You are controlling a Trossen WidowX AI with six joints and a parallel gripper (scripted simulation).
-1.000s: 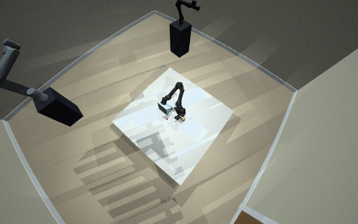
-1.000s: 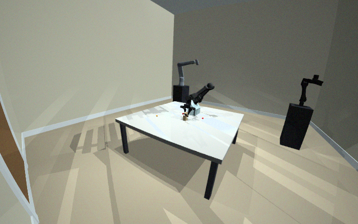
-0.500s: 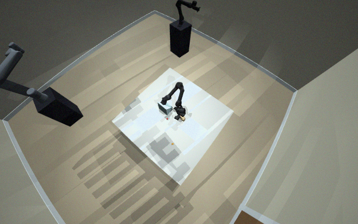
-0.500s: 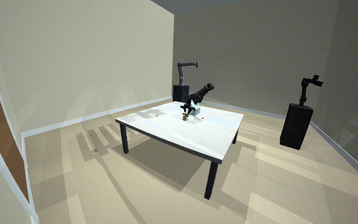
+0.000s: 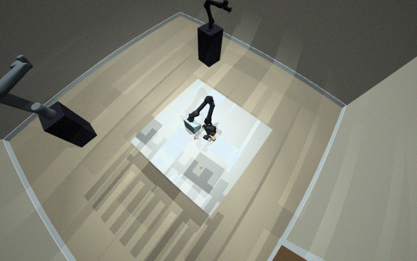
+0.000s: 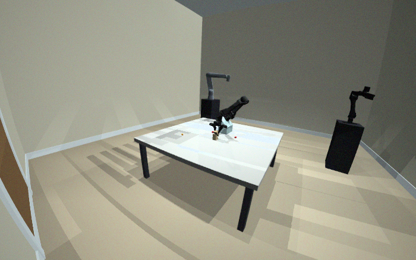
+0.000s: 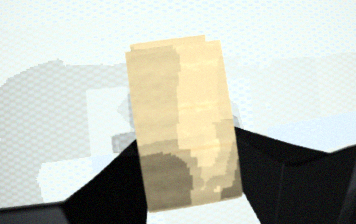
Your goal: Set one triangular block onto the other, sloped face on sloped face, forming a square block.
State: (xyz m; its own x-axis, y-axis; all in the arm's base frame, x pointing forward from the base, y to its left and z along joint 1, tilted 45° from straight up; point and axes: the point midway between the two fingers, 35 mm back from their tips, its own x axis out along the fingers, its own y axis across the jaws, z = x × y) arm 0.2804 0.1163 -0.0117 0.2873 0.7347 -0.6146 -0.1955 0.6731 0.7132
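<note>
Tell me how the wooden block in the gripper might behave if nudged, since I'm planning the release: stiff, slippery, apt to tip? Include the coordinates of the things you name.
The wooden block (image 7: 185, 120) is probably stiff: its edges look straight between the fingers. Its broad flat face suggests sliding rather than rolling. Faint, grain-like bands hint at wood, so probably fairly light.

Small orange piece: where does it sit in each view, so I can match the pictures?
Top: orange piece below centre, slightly left of directly below the claw.
Exterior: left of the claw, toward the table's left side.
Wrist: not in it.
Shared landmark: the claw, shut on a tan block.
</note>
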